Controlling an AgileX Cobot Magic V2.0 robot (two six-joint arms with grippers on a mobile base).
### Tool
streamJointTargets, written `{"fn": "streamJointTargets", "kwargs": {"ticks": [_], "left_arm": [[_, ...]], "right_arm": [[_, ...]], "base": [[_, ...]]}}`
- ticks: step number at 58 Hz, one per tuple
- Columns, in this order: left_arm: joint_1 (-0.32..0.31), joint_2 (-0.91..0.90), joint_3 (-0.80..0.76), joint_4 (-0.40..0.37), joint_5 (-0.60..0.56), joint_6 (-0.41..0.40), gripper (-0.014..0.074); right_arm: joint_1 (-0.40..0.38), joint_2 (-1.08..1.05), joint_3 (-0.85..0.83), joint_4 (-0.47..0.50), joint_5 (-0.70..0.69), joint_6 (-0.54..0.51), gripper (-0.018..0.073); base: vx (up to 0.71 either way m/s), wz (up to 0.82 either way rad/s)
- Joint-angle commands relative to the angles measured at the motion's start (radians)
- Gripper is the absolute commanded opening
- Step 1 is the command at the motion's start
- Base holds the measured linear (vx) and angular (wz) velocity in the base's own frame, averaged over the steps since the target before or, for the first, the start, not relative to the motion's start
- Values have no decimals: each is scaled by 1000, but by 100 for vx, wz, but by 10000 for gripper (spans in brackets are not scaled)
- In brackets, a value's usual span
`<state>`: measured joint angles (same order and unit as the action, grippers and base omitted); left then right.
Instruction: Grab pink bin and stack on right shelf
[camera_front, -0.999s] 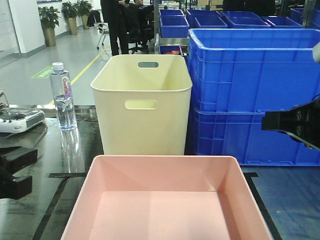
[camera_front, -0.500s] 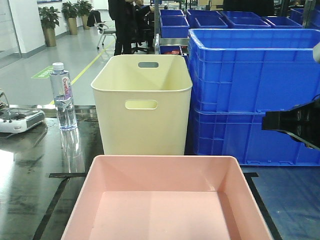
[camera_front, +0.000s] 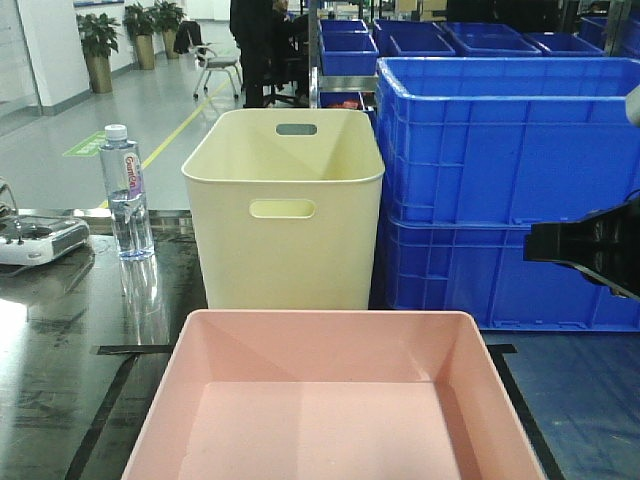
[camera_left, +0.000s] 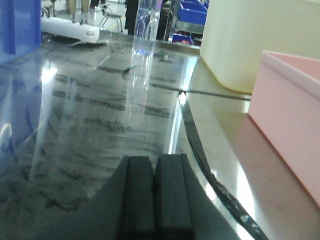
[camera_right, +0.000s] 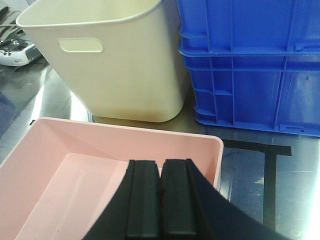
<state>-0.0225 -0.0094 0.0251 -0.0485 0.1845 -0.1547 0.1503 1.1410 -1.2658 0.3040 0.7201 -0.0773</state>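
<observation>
Both your left gripper (camera_left: 155, 192) and right gripper (camera_right: 160, 197) look closed, holding nothing; swing wide and you'll probably knock the cream bin (camera_front: 284, 205) at the pink bin's (camera_front: 335, 400) 12 o'clock.

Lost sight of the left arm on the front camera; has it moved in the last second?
Yes. It withdrew leftward out of frame, away from the pink bin, which stayed put.

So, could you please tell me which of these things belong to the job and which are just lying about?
Part of the job:
pink bin
right shelf
left gripper, shut
right gripper, shut

Just lying about:
cream bin
blue crates
water bottle
white controller
</observation>
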Motion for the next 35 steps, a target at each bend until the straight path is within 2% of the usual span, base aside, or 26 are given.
{"fn": "streamJointTargets", "kwargs": {"ticks": [1,13,35], "left_arm": [[3,-7,10,-1,-15,-10,-8],[3,-7,10,-1,57,-10,-8],[3,-7,10,-1,60,-10,-8]], "right_arm": [[-1,-19,-28,13,-72,-10,-13],[-1,-19,-28,13,-74,-10,-13],[-1,-20,-28,-1,-74,-29,-13]], "base": [[0,0],[0,0],[0,0]]}}
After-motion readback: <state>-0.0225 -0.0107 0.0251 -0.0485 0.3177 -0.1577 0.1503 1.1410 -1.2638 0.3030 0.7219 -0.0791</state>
